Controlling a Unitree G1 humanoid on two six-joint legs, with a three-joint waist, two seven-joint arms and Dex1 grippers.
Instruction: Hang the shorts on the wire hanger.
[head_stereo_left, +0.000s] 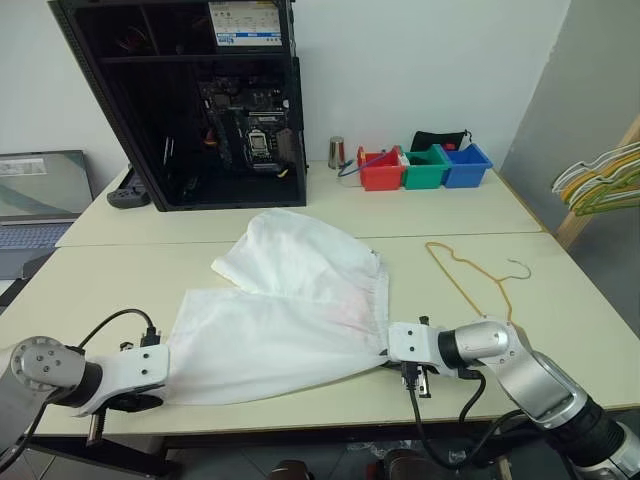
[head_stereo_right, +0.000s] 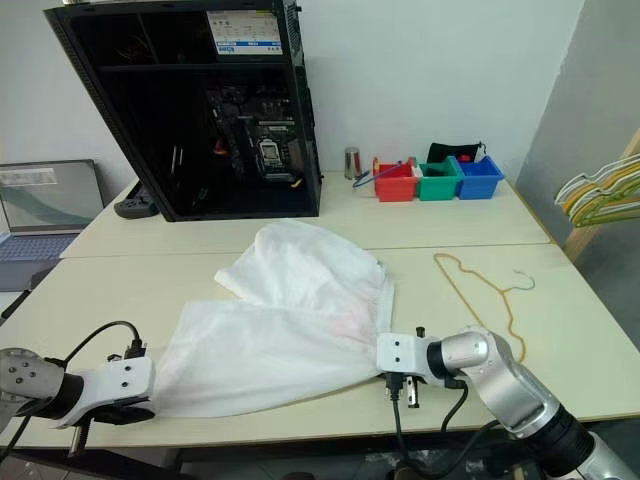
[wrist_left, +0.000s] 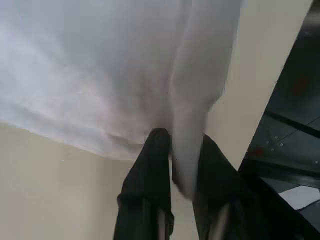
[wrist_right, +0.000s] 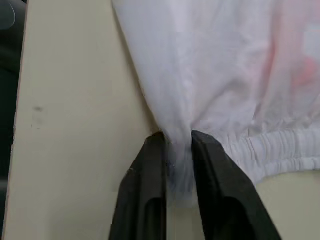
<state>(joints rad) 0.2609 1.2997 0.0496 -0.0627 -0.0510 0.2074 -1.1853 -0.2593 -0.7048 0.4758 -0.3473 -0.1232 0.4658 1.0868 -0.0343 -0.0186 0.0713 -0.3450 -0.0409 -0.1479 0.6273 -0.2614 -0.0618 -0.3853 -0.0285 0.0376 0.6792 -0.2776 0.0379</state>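
Shorts (head_stereo_left: 290, 310) lie flat on tabletop (head_stereo_left: 120, 270). Left gripper (wrist_left: 180, 145) and right gripper (wrist_right: 177, 137) jaws each pinch its fabric. Wire hanger (head_stereo_left: 470, 275) lies beside.

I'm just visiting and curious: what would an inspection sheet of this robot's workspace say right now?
Surface: pale table, two tops pushed together.
Job's things: white shorts spread flat near the front edge; thin wire hanger lying flat beside them, apart from them.
Clutter: open computer case, red, green and blue bins, small metal cup, laptop.
Grippers: left claw has shorts fabric between its fingers at one lower corner; right claw has fabric between its fingers by the gathered waistband.
Cables: black cable loops at both wrists.
Surroundings: white wall; bunch of coloured hangers on the right.
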